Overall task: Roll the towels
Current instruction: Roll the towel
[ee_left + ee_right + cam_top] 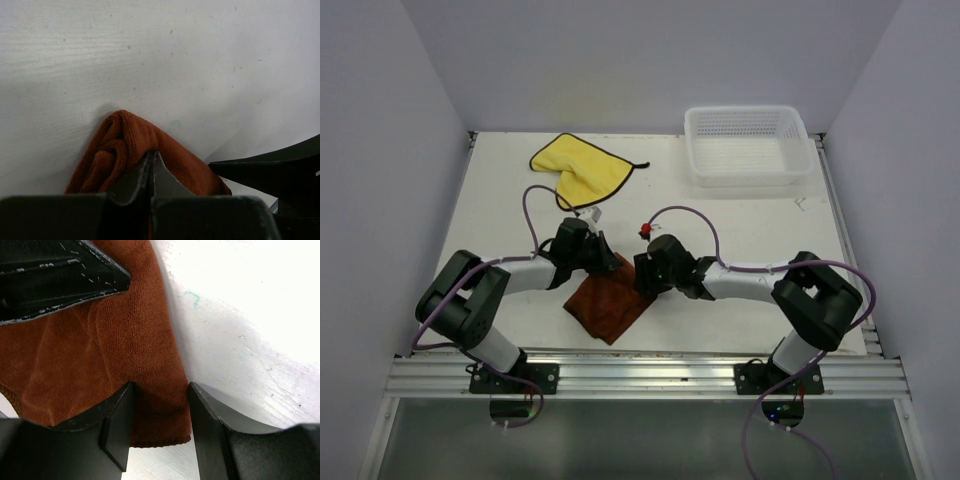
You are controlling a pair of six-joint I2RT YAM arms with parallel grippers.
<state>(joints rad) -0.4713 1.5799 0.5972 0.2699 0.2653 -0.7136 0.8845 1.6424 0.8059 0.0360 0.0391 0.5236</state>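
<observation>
"White tabletop (750, 230), pale walls on three sides. How many of everything do you count from where you stand?"

"Two arms, bolted side by side at the near edge, a purple cable (690, 212) looping along each. Two towels. One white mesh basket (750, 178) in the far right corner."

"Where are the towels?"

"The yellow towel (582, 170), the one with dark edging, lies loosely folded at the far left of the table, well apart from both claws. The rust-brown towel (610, 305) lies near the front edge, in the middle, between the two arms, with one corner pointing at the rail."

"And the claws?"

"Both are down at the far side of the brown one, very near each other. The left claw (151, 162) is pressed fully together, its tips meeting on a fold of the cloth. The fabric is bunched into a small ridge just ahead of the tips, and a thin line of rust colour shows between the fingers, so it looks pinched."

"The right one?"

"The right claw (157, 425) stands partly apart, not wide. It straddles the right-hand edge of the brown towel: a strip of cloth runs up between the two fingers, the left finger (117, 430) is over fabric, and the right finger is over bare table beside the hem. It is not clamped on anything. From its wrist camera, the left claw sits on the same cloth just beyond."

"Does the brown towel touch the yellow one?"

"No, they are well apart."
</observation>
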